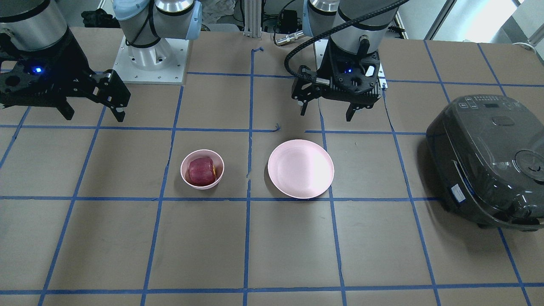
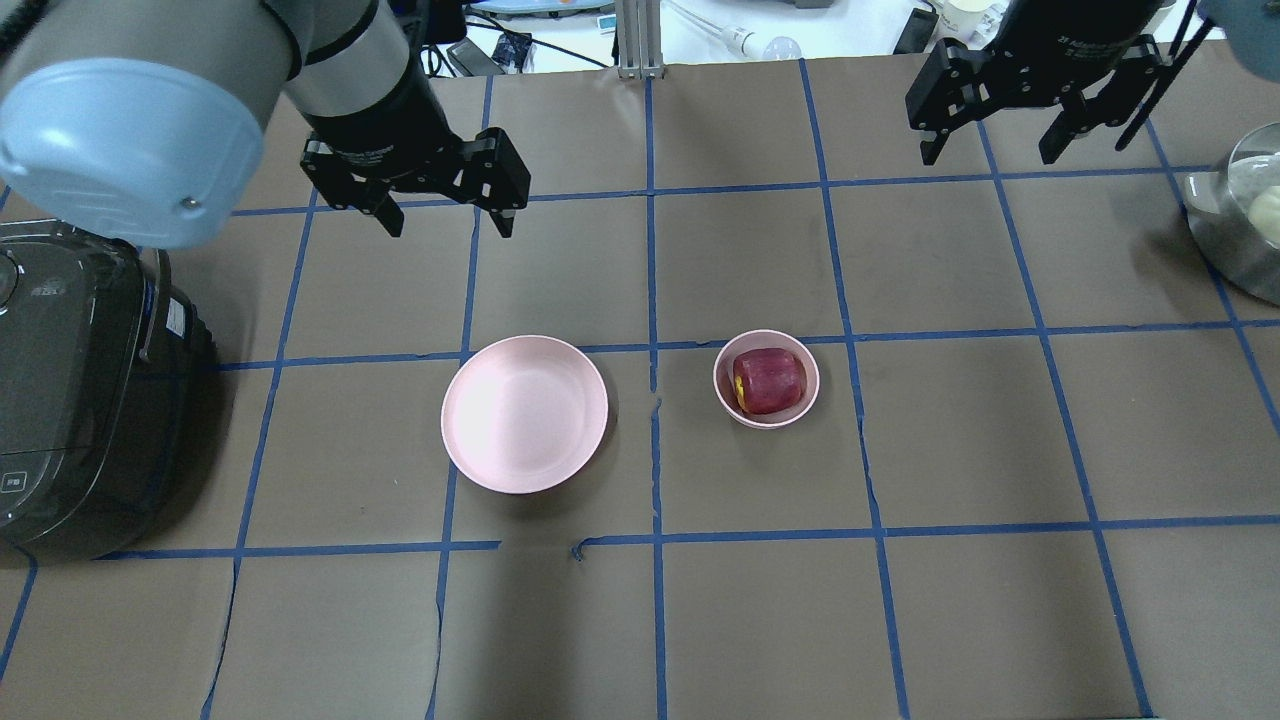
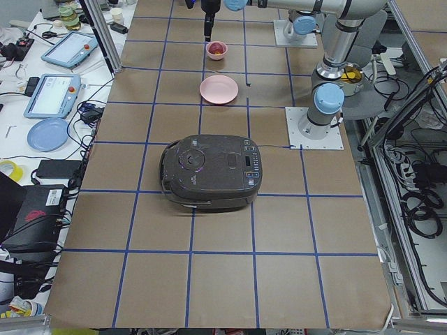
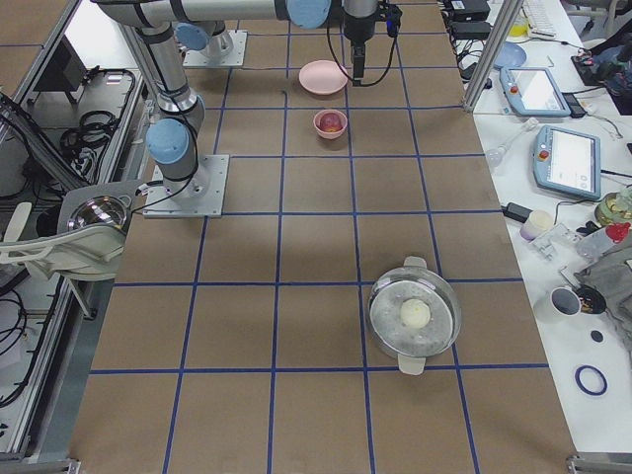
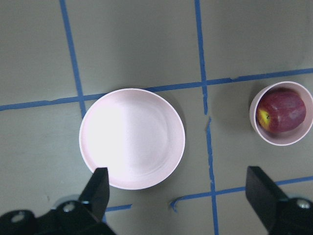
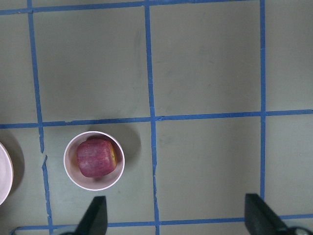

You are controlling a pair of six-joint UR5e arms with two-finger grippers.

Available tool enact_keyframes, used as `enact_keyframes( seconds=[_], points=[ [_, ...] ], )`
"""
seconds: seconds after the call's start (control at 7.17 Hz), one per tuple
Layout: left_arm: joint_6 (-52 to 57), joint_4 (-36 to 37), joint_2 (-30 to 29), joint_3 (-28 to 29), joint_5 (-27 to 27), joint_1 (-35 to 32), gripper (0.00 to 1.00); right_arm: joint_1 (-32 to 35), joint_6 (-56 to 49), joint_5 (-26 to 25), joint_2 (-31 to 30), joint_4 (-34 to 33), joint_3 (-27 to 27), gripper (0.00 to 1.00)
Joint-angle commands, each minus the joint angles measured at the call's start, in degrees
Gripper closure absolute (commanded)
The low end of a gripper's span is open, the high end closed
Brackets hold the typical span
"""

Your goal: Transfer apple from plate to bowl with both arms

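The dark red apple (image 1: 202,171) (image 2: 768,380) lies in the small pink bowl (image 1: 182,172) (image 2: 765,423). The wide pink plate (image 1: 301,168) (image 2: 525,414) stands beside it with nothing on it. My left gripper (image 1: 326,114) (image 2: 450,228) is open and empty, hovering high beyond the plate on its far side in the overhead view. My right gripper (image 1: 94,115) (image 2: 989,157) is open and empty, high and well off to the right of the bowl in the overhead view. The left wrist view shows the plate (image 5: 132,138) and the apple (image 5: 283,110); the right wrist view shows the apple (image 6: 96,156) in the bowl (image 6: 94,186).
A dark rice cooker (image 1: 488,161) (image 2: 70,400) sits at the table end on my left. A metal pot (image 2: 1240,220) (image 4: 415,316) with a pale lid stands on my right. Blue tape lines grid the brown table.
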Motion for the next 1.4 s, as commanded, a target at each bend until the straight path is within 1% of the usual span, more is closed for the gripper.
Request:
enact_keyframes(
  seconds=[0.0,0.14,0.28,0.42,0.56,1.26],
  points=[
    [0.7,-2.3,1.2,0.4,1.8,0.9,0.0,0.0,-0.2,0.1,0.0,0.0,0.1,0.0],
    [1.1,-2.3,1.4,0.7,2.0,1.5,0.0,0.0,-0.2,0.1,0.0,0.0,0.2,0.0],
    [6.1,-2.3,2.5,0.8,2.4,4.8,0.0,0.0,-0.3,0.1,0.0,0.0,0.2,0.0],
    [12.3,-5.7,3.8,0.4,1.9,9.9,0.0,0.0,-0.3,0.1,0.0,0.0,0.2,0.0],
    [13.1,-5.9,4.3,0.4,1.7,11.3,0.0,0.0,-0.3,0.2,0.0,0.0,0.2,0.0],
    [13.1,-5.7,4.3,0.3,1.3,11.1,0.0,0.0,-0.3,0.3,0.0,0.0,0.2,0.0]
  ],
)
